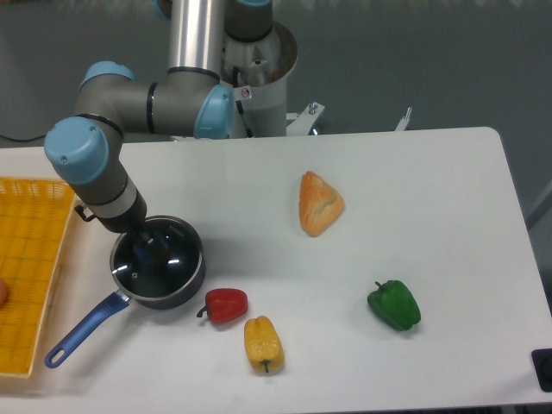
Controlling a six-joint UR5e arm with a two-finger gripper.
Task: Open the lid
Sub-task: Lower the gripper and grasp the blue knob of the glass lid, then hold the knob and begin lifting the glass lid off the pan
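Lid [164, 261]: round clear glass disc, thin metal rim, glints of light on the glass, blue centre knob mostly hidden under the tool [148, 247]. Lies flat on the dark saucepan [177, 291] at the left side of the white counter [431, 216], face up, covering the pan's whole mouth; round, so no long axis of its own. Long blue handle [84, 330] of the saucepan runs out toward the lower left, near the front edge of the counter.

Tool comes down onto the lid's centre from the upper left, at the knob; cannot tell whether clenched or released, wrist hiding the fingers. Arm's grey and blue joints [79, 151] stand above and behind the pan.

Yellow basket [30, 259] just left of the pan, close to the handle. Red pepper [226, 305] just right of the pan's front; yellow pepper [263, 343] close below it. Bread piece [319, 203] farther right toward mid-counter. Green pepper [394, 305] well apart at right.
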